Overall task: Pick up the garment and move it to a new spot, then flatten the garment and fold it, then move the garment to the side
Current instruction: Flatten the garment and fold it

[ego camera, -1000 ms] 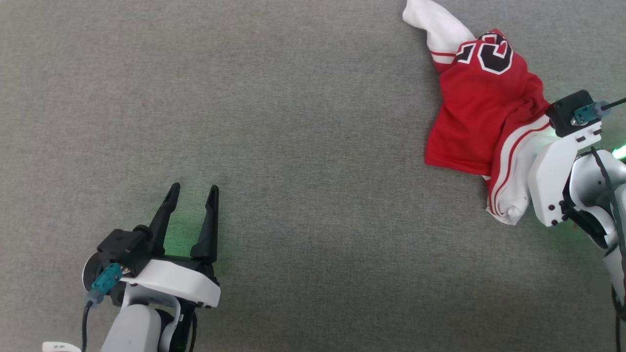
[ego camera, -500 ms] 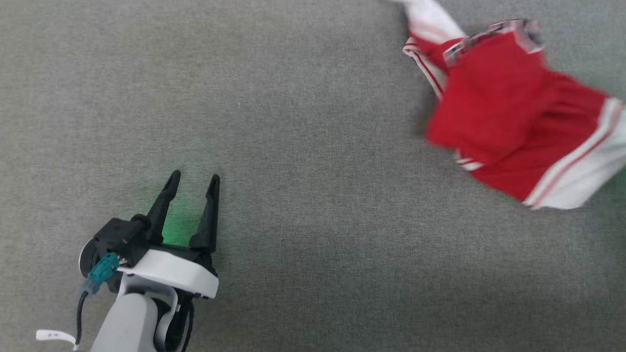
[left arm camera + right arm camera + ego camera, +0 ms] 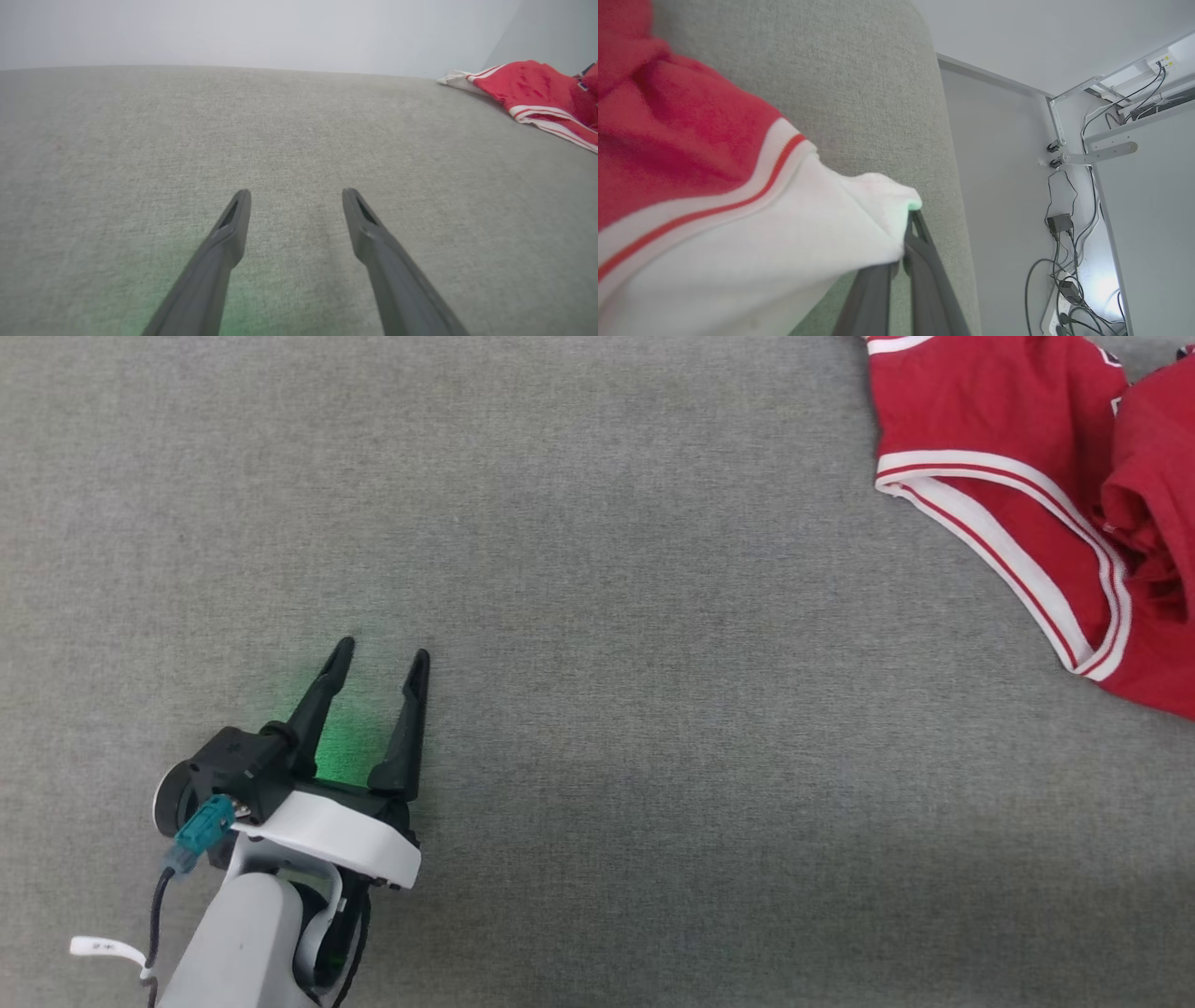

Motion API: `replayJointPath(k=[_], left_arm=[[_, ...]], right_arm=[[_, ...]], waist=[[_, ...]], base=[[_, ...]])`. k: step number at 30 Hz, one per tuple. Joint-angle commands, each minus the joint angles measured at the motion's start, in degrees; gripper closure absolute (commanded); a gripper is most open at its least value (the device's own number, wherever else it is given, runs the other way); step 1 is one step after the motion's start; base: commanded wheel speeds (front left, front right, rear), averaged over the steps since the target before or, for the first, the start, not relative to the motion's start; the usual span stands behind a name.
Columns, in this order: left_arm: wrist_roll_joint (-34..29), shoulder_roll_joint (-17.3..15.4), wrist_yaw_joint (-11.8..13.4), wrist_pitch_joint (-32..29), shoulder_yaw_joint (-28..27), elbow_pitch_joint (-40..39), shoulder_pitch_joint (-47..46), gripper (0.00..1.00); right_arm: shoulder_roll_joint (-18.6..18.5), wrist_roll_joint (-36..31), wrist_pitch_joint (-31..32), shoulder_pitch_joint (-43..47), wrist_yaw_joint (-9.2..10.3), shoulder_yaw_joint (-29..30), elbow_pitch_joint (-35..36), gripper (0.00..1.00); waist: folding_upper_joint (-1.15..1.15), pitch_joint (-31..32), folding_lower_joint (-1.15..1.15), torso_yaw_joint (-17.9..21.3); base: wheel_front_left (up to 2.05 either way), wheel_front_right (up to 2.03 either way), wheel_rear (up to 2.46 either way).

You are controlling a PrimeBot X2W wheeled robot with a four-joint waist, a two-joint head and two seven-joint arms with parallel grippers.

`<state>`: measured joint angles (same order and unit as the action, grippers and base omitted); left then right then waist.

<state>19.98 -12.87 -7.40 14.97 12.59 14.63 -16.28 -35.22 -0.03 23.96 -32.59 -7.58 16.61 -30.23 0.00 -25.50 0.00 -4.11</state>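
Observation:
The garment (image 3: pixel 990 420), red with red-and-white striped trim, lies bunched at the upper right corner of the head view, running off the frame's edge. In the left wrist view the garment (image 3: pixel 537 88) sits far off to the right. My left gripper (image 3: pixel 383 651) rests low at the lower left, open and with nothing in it, its gripper (image 3: pixel 295 193) pointing over bare cloth. In the right wrist view my right gripper (image 3: pixel 903 252) is shut on a white sleeve of the garment (image 3: pixel 668 154), which stretches away to the left from the fingertips.
The grey fabric-covered surface (image 3: pixel 597 616) stretches wide between the left gripper and the shirt. Its edge (image 3: pixel 952 186) runs close beside the right gripper. Beyond that edge are a pale wall and a tangle of cables (image 3: pixel 1064 261).
The garment has swung up and to the right in the head view and opened out, its lettering turned away. The right arm has passed out of that view. The left gripper has barely shifted.

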Motion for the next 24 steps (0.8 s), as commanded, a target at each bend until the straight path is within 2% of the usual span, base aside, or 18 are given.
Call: replayJointPath(k=[1,2,3,4,10,12,14,15,16,19,20,24], left_arm=[[-0.6,-0.5,-0.1,0.3,0.2,0.0,-0.9,0.0],[-0.4,-0.9,-0.1,0.3,0.6,0.0,-1.3,0.0],[-0.2,-1.3,-0.1,0.3,1.1,-0.2,-1.7,0.0],[-0.1,-1.8,-0.1,0.3,1.7,-0.4,-2.1,0.0],[1.0,-8.3,-0.1,0.3,8.5,-1.9,-9.3,0.0],[2.3,-11.1,-0.1,0.3,12.7,-1.7,-13.5,0.0],[4.5,-14.2,-0.1,-0.5,17.2,-1.1,-18.5,0.0],[4.5,-14.2,-0.1,-0.5,17.2,-1.1,-18.5,0.0],[7.3,-17.1,-0.1,-2.8,22.6,-1.0,-24.6,0.0],[13.2,-20.1,-0.1,-9.1,31.5,-0.6,-34.0,0.0],[13.2,-20.1,-0.1,-9.1,31.5,-0.6,-34.0,0.0],[24.7,-21.3,0.0,-20.5,41.9,1.6,-45.7,0.0]], right_arm=[[1.5,-0.1,-1.2,-0.7,0.15,0.2,-0.7,1.0],[2.0,-0.7,-2.3,-0.8,0.15,0.5,-1.1,0.9],[2.5,-1.2,-3.7,-1.0,0.16,1.0,-1.4,0.52],[3.2,-1.4,-4.9,-1.2,0.16,1.6,-1.6,0.0],[8.2,-1.9,-12.6,1.4,0.15,5.6,-0.9,0.0],[10.2,-1.8,-15.8,2.8,0.15,7.6,0.9,0.0],[13.7,-0.5,-18.9,3.6,0.14,8.4,3.3,0.0],[13.7,-0.5,-18.9,3.6,0.14,8.4,3.3,0.0],[17.0,0.7,-21.4,4.4,0.15,8.8,6.1,0.0],[22.2,3.9,-24.3,5.8,0.14,6.8,10.4,0.0],[22.2,3.9,-24.3,5.8,0.14,6.8,10.4,0.0],[27.3,5.3,-26.8,7.8,0.14,3.4,14.7,0.0]], waist=[[0.0,0.2,0.0,0.4],[0.0,0.3,0.0,0.7],[0.0,0.6,0.0,1.2],[0.0,0.8,0.0,1.6],[0.0,2.1,0.0,5.9],[0.0,2.1,0.0,7.8],[0.0,1.8,0.0,10.4],[0.0,1.8,0.0,10.4],[0.0,1.2,0.0,13.2],[0.0,-0.1,0.0,17.4],[0.0,-0.1,0.0,17.4],[0.0,-2.1,0.0,22.5]], base=[[0.0,0.0,0.0],[0.0,0.0,0.0],[0.0,0.0,0.0],[0.0,0.0,0.0],[0.0,0.0,0.0],[0.0,0.0,0.0],[0.0,0.0,0.0],[0.0,0.0,0.0],[0.0,0.0,0.0],[0.0,0.0,0.0],[0.0,0.0,0.0],[0.0,0.0,0.0]])
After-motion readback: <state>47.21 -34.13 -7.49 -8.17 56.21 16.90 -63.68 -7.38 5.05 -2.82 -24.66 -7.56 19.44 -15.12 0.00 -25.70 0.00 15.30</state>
